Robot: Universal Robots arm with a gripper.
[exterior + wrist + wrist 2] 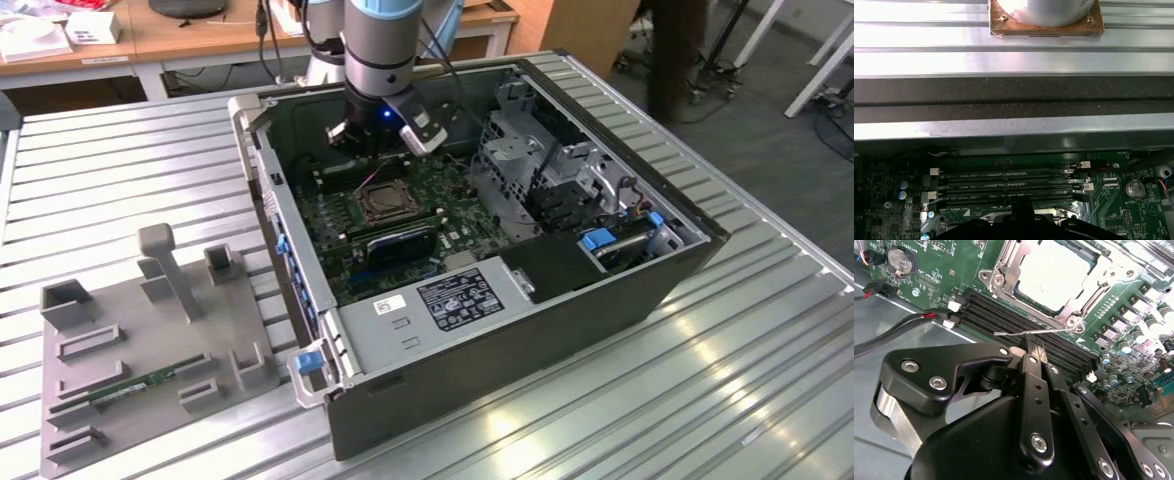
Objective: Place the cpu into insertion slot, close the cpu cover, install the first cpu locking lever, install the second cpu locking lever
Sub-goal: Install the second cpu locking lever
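The cpu lies flat in the insertion slot on the green board inside the open computer case. Its pale silvery face shows through the cut-out of the cpu cover, which lies down over its edges. A thin wire locking lever stands out sideways over the black memory slots beside the socket. My gripper has its two black fingers pressed together, shut, with the tips right at this lever. In the exterior view the gripper hangs just behind the socket. The fingertips show over the memory slots in the first wrist view.
Long black memory slots run beside the socket, with cables and a coin battery nearby. The case wall and drive cage hem in the board. A grey fixture holding a green memory stick lies at the exterior view's left.
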